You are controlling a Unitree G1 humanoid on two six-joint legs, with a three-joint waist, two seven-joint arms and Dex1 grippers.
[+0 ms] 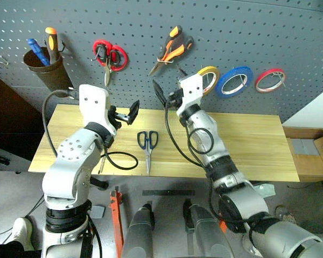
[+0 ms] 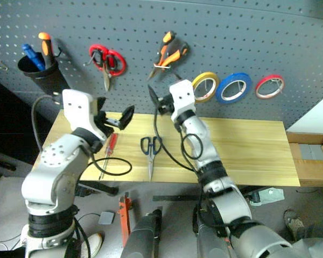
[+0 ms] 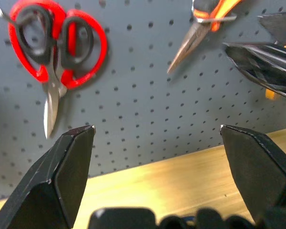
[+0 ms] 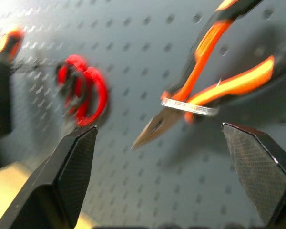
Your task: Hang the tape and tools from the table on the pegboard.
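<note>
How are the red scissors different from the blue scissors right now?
The red scissors hang on the pegboard, blades pointing down; the blue scissors lie flat on the table. The red pair has bright red handles, the blue pair dark blue ones. Both have steel blades, closed.

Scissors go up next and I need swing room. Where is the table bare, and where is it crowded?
The table is bare from the right arm out to its right end. It is crowded on the left: blue-handled scissors lie mid-table, the red-handled screwdriver lies under the left end effector, and the left arm's black cable loop hangs over the table.
</note>
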